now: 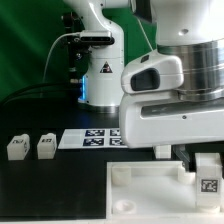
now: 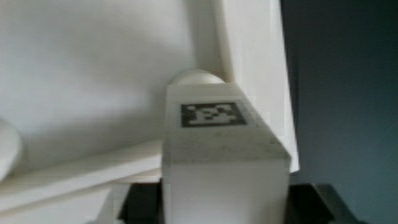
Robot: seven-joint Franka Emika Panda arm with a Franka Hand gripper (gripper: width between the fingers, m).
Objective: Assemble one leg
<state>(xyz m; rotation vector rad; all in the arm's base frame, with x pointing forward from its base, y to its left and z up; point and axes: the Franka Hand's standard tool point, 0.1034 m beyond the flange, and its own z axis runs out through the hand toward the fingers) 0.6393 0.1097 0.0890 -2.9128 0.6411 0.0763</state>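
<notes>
My gripper (image 1: 205, 160) is shut on a leg (image 1: 208, 178), a small white post with a black-and-white tag. It holds the leg upright at the corner of the wide flat white square piece (image 1: 140, 192) on the exterior view's right. In the wrist view the leg (image 2: 217, 140) fills the space between my two black fingers (image 2: 146, 203), and my gripper (image 2: 222, 208) presses on both its sides. The white square piece (image 2: 107, 70) lies behind the leg, with its raised edge running alongside. I cannot tell whether the leg touches a socket.
Two more loose white legs (image 1: 16, 147) (image 1: 45, 146) lie on the black table on the exterior view's left. The marker board (image 1: 92, 138) lies behind the square piece. The arm's base (image 1: 100, 75) stands at the back.
</notes>
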